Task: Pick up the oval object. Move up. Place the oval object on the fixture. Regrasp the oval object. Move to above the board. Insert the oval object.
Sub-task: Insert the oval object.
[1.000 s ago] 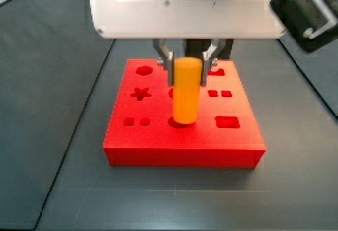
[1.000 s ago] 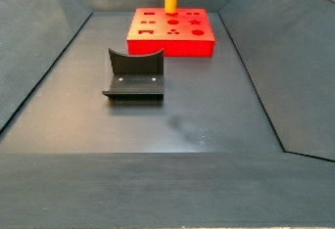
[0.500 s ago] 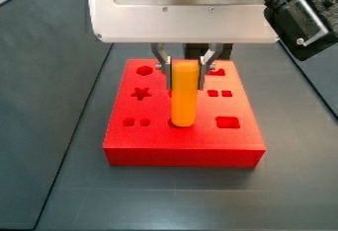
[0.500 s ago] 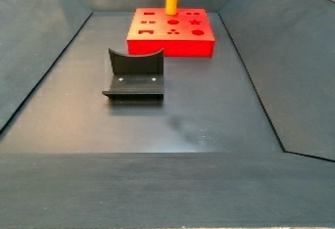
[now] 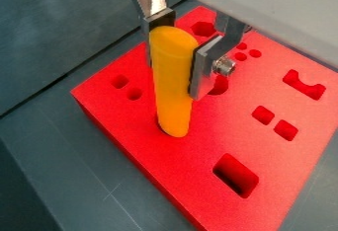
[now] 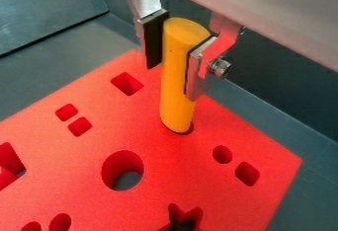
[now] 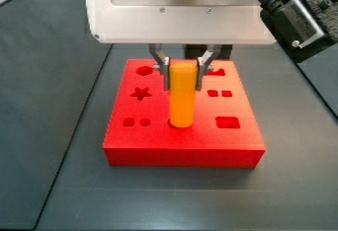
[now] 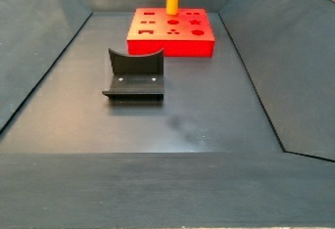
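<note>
Two claw (image 5: 185, 45) fingers clamp oval object (image 5: 171, 85) top.

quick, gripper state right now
Gripper: shut on the oval peg, held upright over the red board, its lower end in a hole.

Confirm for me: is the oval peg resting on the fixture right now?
No. The fixture stands empty on the floor, while the gripper holds the oval object upright over the board.
</note>
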